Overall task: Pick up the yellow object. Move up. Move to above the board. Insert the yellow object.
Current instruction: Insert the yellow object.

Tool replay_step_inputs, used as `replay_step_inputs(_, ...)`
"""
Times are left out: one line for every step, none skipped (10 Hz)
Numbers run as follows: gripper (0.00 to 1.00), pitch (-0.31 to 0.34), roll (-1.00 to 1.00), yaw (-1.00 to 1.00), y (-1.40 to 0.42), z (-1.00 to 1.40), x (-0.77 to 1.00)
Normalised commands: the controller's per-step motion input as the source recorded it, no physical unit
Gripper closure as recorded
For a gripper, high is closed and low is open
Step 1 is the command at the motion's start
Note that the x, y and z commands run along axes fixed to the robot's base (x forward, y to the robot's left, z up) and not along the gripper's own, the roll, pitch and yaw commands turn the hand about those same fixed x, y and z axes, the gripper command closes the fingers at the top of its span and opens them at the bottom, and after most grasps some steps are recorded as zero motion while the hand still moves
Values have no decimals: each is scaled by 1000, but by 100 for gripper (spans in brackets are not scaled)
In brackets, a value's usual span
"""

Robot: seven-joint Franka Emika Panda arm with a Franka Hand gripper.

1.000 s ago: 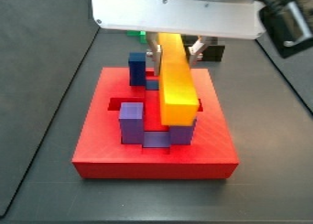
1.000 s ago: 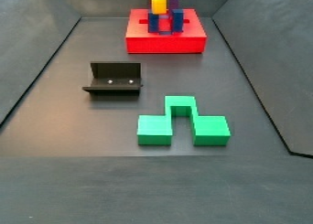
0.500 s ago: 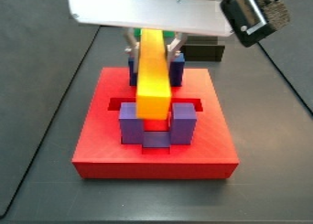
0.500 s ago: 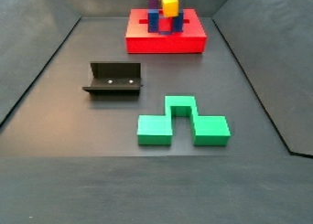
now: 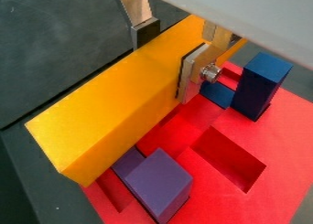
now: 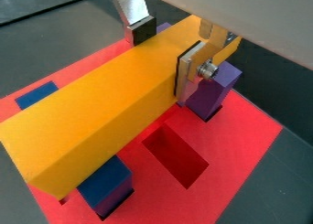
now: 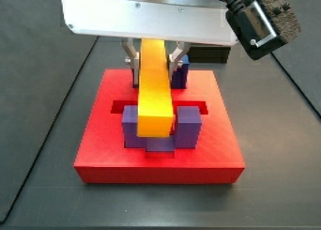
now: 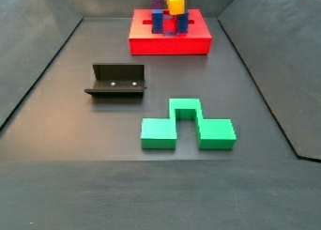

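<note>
While the gripper point(image 7: 153, 53) clamps its middle, the yellow object point(image 7: 153, 88) has swung nearly into line between the posts point(image 7: 160, 129) above the board point(image 7: 107, 159), poised for insertion.

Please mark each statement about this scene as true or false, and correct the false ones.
1. The end effector grips the yellow object between its fingers. True.
2. The yellow object lies flat on the grey floor. False: it is held above the board, nearly lined up between the near pair of posts.
3. The green block sits on the board. False: it lies on the floor, apart from the board.
4. The fixture stands on the floor between the green block and the board. True.
5. The board is blue. False: it is red; only its upright posts are blue or purple.
</note>
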Motion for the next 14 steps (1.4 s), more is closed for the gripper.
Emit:
replay_step_inputs(100, 33, 129, -37, 0, -34, 183)
replay_step_inputs(100, 80, 103, -26, 0, 0, 300)
replay_step_inputs(100, 67, 96, -3, 0, 0, 254)
replay_step_inputs(100, 34, 96, 0, 0, 0, 109)
replay_step_inputs(100, 10, 107, 0, 0, 0, 20)
replay_step_inputs(100, 0, 137, 0, 0, -37, 0)
replay_step_inputs(100, 0, 97, 0, 0, -120, 0)
replay_step_inputs(100, 6, 36, 0, 49, -217, 111)
replay_step_inputs(100, 0, 53, 0, 0, -254, 94)
replay_step_inputs(100, 0, 47, -37, 0, -217, 97)
replay_step_inputs(100, 0, 11, -3, 0, -177, 0)
replay_step_inputs(100, 0, -10, 0, 14, -103, -63)
replay_step_inputs(100, 0, -7, 140, 0, -51, -66)
replay_step_inputs(100, 10, -93, 289, 0, 0, 46)
